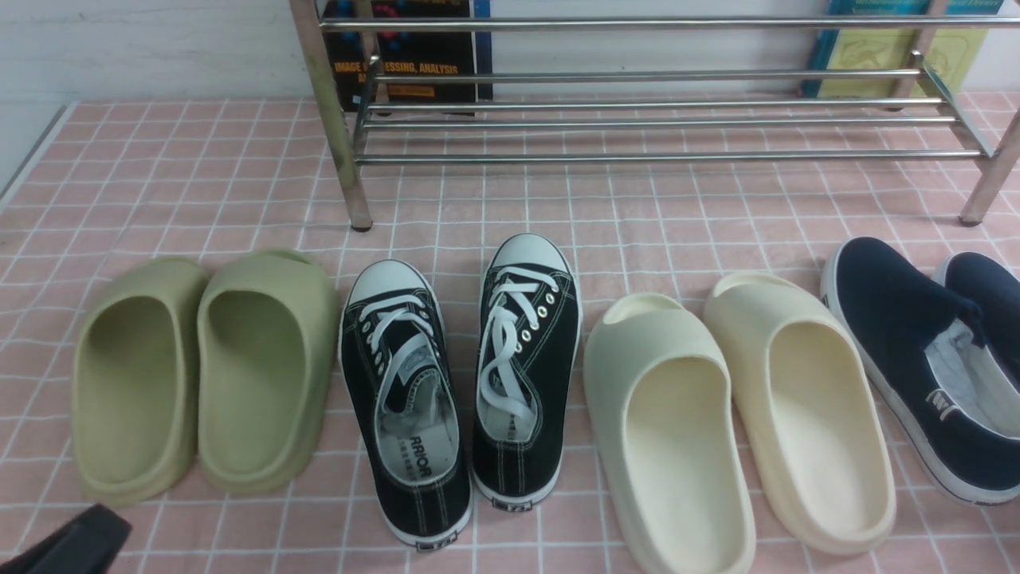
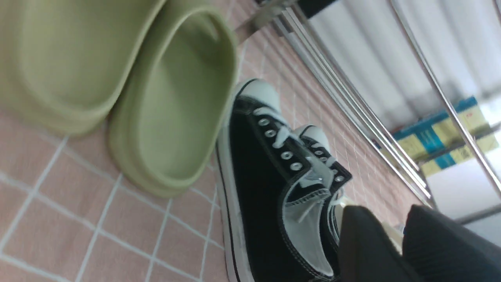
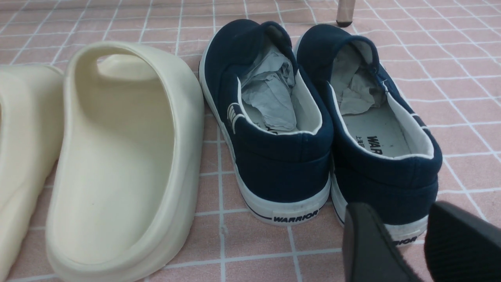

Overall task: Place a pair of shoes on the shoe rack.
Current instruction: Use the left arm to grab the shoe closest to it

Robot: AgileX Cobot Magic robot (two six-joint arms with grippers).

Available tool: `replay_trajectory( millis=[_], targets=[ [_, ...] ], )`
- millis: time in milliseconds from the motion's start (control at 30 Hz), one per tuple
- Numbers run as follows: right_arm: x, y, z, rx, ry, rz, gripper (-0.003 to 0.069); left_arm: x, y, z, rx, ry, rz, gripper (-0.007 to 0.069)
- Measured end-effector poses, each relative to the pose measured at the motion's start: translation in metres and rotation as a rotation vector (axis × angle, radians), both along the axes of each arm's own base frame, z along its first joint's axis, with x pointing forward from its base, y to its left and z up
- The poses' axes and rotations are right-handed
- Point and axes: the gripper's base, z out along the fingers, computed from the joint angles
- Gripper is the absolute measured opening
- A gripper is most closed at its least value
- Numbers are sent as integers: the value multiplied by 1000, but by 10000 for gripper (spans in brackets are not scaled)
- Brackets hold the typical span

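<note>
The pair of shoes, two black canvas sneakers with white laces, stands side by side mid-table: the left sneaker (image 1: 406, 399) and the right sneaker (image 1: 526, 367), toes pointing at the shoe rack (image 1: 653, 119). The chrome rack stands empty at the back. My left gripper (image 2: 385, 209) hovers low on the near side of the green slides; its fingers are a little apart with nothing between them. Only its black tip (image 1: 72, 546) shows in the front view. My right gripper (image 3: 403, 215) is open on the near side of the navy slip-ons, out of the front view.
Green foam slides (image 1: 199, 375) lie left of the sneakers and cream slides (image 1: 733, 422) right of them. Navy slip-ons (image 1: 924, 359) stuffed with paper sit at the far right. Books (image 1: 406, 56) lean behind the rack. The pink checked cloth ends at the left edge (image 1: 32, 159).
</note>
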Motion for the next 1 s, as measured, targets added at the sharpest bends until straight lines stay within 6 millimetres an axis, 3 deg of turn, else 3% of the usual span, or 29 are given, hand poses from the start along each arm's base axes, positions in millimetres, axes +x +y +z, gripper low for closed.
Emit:
replay_trajectory(
  millis=[67,167,333,433,600,733,800,833,867,933,1000],
  targets=[
    [0,0,0,0,0,0,240,-2,1,25,129,47,-13,95],
    [0,0,0,0,0,0,240,7,8,52,335,250,-25,13],
    [0,0,0,0,0,0,240,43,16,85,647,477,-150,2],
    [0,0,0,0,0,0,240,72,11,93,819,546,-360,2],
    [0,0,0,0,0,-5,240,115,-19,85,940,568,-630,22],
    [0,0,0,0,0,-5,240,141,-49,70,1017,617,-684,79],
    [0,0,0,0,0,-5,240,155,-74,59,1032,651,-673,165],
    [0,0,0,0,0,-5,240,156,-75,58,1034,657,-675,165],
    [0,0,0,0,0,-5,240,165,-93,49,1032,678,-652,253],
    [0,0,0,0,0,-5,240,171,-105,41,1018,703,-629,320],
    [0,0,0,0,0,-5,240,188,-125,18,961,772,-553,462]
  ],
)
